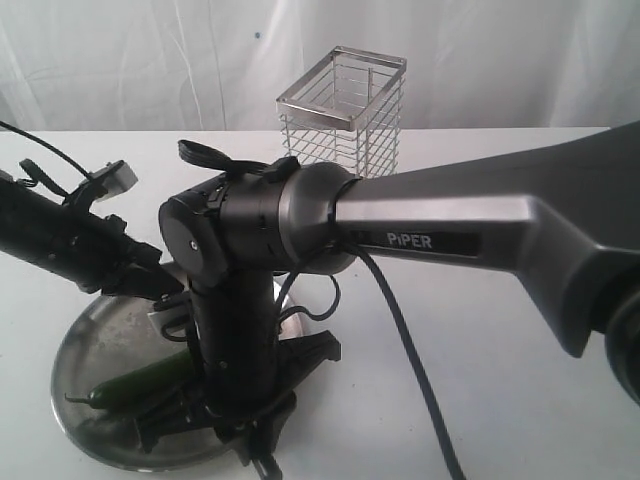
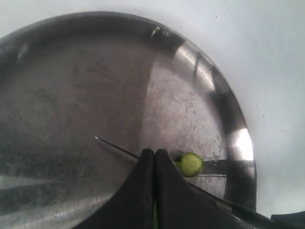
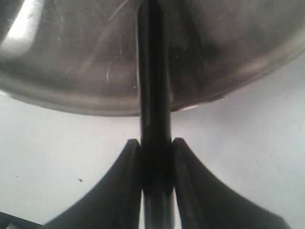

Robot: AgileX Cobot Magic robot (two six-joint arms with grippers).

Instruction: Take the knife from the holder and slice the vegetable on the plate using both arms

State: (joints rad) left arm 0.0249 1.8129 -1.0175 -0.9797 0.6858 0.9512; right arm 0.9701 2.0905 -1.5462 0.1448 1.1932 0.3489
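Observation:
The vegetable [image 1: 140, 380] lies on the steel plate [image 1: 85, 345], with its thin stem end toward the plate's left rim. My left gripper [image 2: 155, 153] is shut, and a sliver of the green vegetable [image 2: 155, 220] shows between its fingers. The knife blade [image 2: 116, 149] runs across the plate [image 2: 86, 71] just beyond those fingers, beside a round cut slice [image 2: 190, 164]. My right gripper [image 3: 156, 143] is shut on the knife's black handle [image 3: 153, 81], which points over the plate rim [image 3: 95, 102]. In the exterior view the right gripper [image 1: 250, 432] hangs over the plate's near edge.
The wire holder [image 1: 340, 110] stands at the back of the white table, with nothing showing in it. The right arm's grey PiPER link [image 1: 440, 235] crosses the middle and its black wrist hides part of the plate. The left arm [image 1: 70, 240] comes in from the left.

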